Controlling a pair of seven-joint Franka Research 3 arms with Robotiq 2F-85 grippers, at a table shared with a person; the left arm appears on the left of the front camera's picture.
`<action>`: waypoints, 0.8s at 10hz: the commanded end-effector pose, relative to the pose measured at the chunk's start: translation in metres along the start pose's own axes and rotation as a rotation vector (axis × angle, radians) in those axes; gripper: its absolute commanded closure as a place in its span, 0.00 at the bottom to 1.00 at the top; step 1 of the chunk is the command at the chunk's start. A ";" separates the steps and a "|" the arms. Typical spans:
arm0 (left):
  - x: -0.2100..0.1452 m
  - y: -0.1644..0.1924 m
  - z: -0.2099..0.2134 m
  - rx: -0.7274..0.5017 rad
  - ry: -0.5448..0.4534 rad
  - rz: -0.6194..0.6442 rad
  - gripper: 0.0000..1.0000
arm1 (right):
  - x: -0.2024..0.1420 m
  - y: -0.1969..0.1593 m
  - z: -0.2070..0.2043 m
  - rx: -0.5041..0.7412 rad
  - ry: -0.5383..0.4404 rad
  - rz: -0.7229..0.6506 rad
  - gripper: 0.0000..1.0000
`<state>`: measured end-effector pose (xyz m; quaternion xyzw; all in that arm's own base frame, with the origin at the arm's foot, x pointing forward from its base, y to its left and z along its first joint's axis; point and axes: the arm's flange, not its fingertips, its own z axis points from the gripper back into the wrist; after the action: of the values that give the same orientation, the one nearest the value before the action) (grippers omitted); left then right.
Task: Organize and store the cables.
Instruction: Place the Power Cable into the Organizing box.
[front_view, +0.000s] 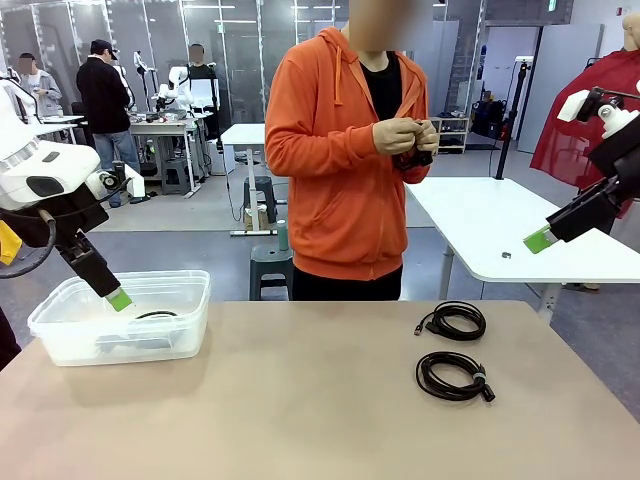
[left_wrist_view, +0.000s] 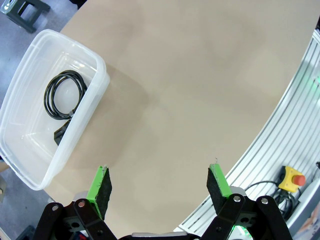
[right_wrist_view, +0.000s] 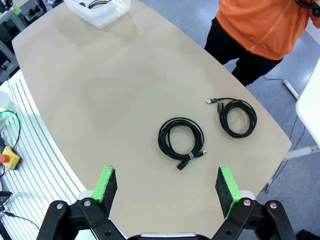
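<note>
Table (front_view: 300, 410), tan top, fills the lower part of the front view.

Right of centre on it lie two cables, apart from each other and touching neither gripper. The nearer coil (front_view: 452, 377) (right_wrist_view: 181, 138) is a black loop with a band and a plug end at its lower right in the front view. The farther coil (front_view: 455, 320) (right_wrist_view: 239, 117) lies just beyond it, with a plug end sticking out to the left.

At the left edge of the front view stands a clear plastic tub (front_view: 60, 335) (left_wrist_view: 100, 70) (right_wrist_view: 100, 15). A third coiled cable (left_wrist_view: 65, 94) (front_view: 157, 315) lies on its floor, with a dark plug piece next to it.

Left gripper (front_view: 118, 298) (left_wrist_view: 159, 172) hangs at the tub in the front view. In the left wrist view its green pads stand wide apart over bare tabletop, with the tub at upper left. It holds nothing.

Right gripper (front_view: 538, 238) (right_wrist_view: 165, 172) is raised at the right edge of the front view, clear of the table. In the right wrist view its pads are spread, empty, and both loose coils lie beyond them.

At the far side a person in an orange hoodie (front_view: 340, 170) holds both hands (front_view: 405, 135) together at chest height around something small and dark; what it is cannot be told. A white table (front_view: 500, 230) stands behind, at right.
</note>
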<state>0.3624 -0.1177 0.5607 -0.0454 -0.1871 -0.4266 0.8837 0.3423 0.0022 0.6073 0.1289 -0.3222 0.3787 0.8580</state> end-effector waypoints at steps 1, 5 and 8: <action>0.000 -0.001 0.004 -0.002 0.019 0.014 0.04 | 0.000 0.000 0.000 0.004 -0.001 0.004 0.00; 0.000 -0.001 0.004 -0.002 0.019 0.014 0.04 | 0.000 0.000 0.000 0.004 -0.001 0.004 0.00; 0.000 -0.001 0.004 -0.002 0.019 0.014 0.04 | 0.000 0.000 0.000 0.004 -0.001 0.004 0.00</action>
<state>0.3624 -0.1177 0.5607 -0.0454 -0.1871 -0.4266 0.8837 0.3423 0.0022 0.6073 0.1289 -0.3222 0.3787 0.8580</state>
